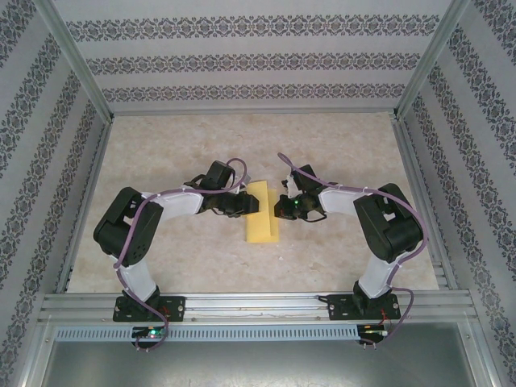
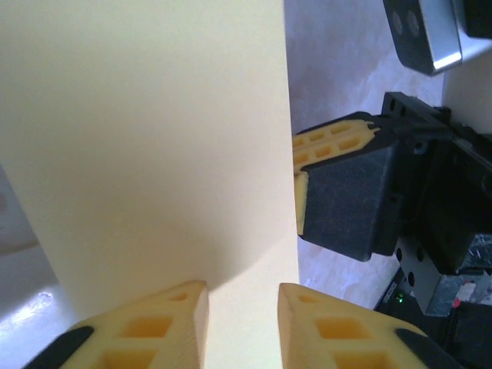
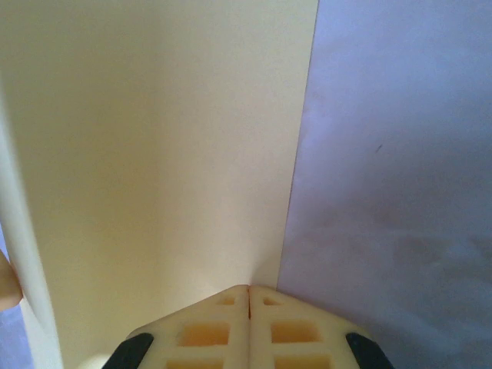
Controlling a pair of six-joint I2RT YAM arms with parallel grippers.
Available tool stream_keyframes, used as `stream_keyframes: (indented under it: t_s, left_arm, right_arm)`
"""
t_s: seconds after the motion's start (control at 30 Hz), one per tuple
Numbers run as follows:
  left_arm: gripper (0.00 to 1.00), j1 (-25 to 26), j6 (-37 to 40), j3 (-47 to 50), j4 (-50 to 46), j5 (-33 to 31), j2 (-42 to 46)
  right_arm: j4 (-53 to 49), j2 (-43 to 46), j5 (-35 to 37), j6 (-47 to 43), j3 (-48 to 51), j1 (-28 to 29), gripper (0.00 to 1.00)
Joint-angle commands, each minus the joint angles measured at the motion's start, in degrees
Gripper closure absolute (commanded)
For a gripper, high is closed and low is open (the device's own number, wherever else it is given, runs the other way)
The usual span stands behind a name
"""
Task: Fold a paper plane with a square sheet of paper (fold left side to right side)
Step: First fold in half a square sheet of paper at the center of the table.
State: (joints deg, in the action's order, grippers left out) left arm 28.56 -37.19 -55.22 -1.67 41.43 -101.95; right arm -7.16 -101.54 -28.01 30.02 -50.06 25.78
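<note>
Two grippers meet at one yellow sheet of paper [image 1: 262, 218], which lies at the centre of the marbled counter [image 1: 242, 145] in the top view. It reads there as a narrow rectangle, long axis running up the frame, not a square.

Left gripper [image 1: 244, 203]: at the sheet's left long edge, about mid-height. In the left wrist view [image 2: 242, 307] its jaws stand partly open, with a clear gap between the two yellow fingertips at the bottom of the frame. The sheet [image 2: 154, 154] shows through that gap and fills the left and centre. I see nothing pinched.

Right gripper [image 1: 282, 205]: at the sheet's right long edge, opposite the left one. In the right wrist view [image 3: 248, 296] its jaws are fully closed, tip against tip, at the bottom centre. They sit right on the sheet's [image 3: 154, 154] right edge, with bare counter [image 3: 400, 192] to the right. I cannot tell whether a ply is caught between them.

The left wrist view also shows the right gripper [image 2: 301, 171] touching the sheet's right edge at mid-frame.
</note>
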Motion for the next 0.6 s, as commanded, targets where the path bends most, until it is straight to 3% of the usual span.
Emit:
stream_keyframes:
  t_s: [0.0,0.3,0.47,0.57]
  left_arm:
    - [0.77,0.8,1.6,-1.5,-3.1,-1.7,-0.9]
    - [0.95,0.9,2.4,-2.1,-4.9,-2.4,-1.1]
    - [0.99,0.9,2.8,-2.3,-5.8,-2.8,-1.0]
    - [1.0,0.9,2.8,-2.4,-5.8,-2.8,-0.8]
  right_arm:
    - [-0.6,-1.2,-0.1,0.3,1.3,0.8,1.0]
    - [1.4,0.2,-1.2,1.1,1.6,0.7,1.0]
    - [3.3,2.5,-1.9,1.9,2.1,0.3,1.0]
    - [4.7,5.1,-2.2,2.2,3.0,-0.8,0.95]
